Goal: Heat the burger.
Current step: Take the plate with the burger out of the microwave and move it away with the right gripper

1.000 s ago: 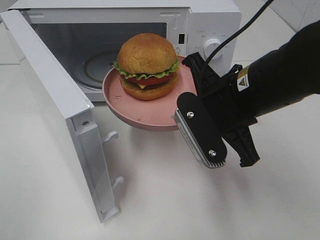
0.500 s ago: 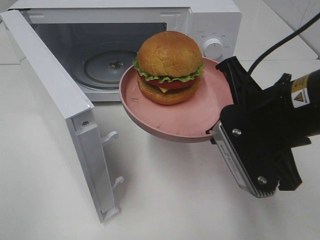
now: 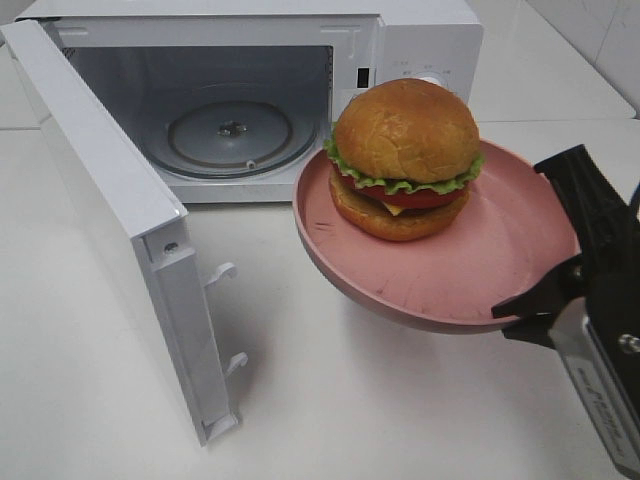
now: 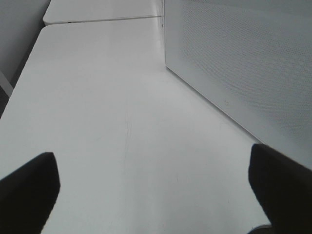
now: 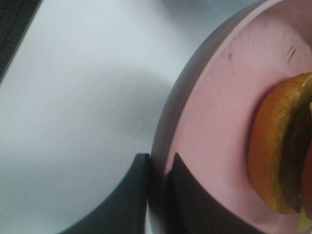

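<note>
Burger [image 3: 405, 160] is sitting on the pink plate [image 3: 470, 270] we are pinching by its rim in our closed right gripper [image 5: 158, 168], right of the open, empty microwave [image 3: 250, 100], our left gripper [image 4: 156, 187] gaping wide, holding nothing.

The burger [image 3: 406, 158] sits upright in the upper right of the exterior view, toward the back-left part of a pink plate [image 3: 470, 275] raised off the counter. Its glossy golden-brown domed bun tops frilly green lettuce, red tomato, a corner of yellow cheese and a lower bun.
</note>
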